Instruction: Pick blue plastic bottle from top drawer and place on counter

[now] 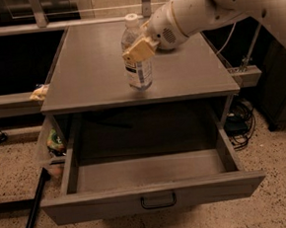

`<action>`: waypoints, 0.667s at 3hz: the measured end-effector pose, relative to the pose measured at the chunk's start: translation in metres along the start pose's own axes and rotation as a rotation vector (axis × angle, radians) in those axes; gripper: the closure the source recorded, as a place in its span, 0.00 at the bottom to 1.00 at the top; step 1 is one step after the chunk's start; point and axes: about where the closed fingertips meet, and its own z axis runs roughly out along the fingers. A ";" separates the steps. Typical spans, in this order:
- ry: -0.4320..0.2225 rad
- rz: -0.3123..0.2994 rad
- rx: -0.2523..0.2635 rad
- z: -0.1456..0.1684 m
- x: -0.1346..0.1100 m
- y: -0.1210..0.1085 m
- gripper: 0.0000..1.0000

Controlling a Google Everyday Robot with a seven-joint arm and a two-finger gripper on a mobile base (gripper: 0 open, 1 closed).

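**Bottle gripped upright over the counter's front half**

The blue plastic bottle [140,77] is a small clear ribbed cylinder with a white screw cap [132,20] and a pale label with dark print. It stands upright at the front half of the counter [90,65]; whether its base touches the surface cannot be told. The gripper [138,49] is clamped on the bottle's upper body, with one blocky tan finger across its front. Behind it, the smooth, rounded white arm [233,0] reaches in from the upper right. The counter is a flat, matte grey rectangle. Below it the top drawer [91,207], a wide shallow grey box, is pulled fully out, with a small dark bail handle [159,202] at the middle of its front. The floor [283,204] is speckled.
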 end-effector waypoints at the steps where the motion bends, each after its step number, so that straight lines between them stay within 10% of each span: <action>1: -0.035 0.048 0.005 0.015 0.005 -0.022 1.00; 2: -0.030 0.110 -0.004 0.028 0.018 -0.038 1.00</action>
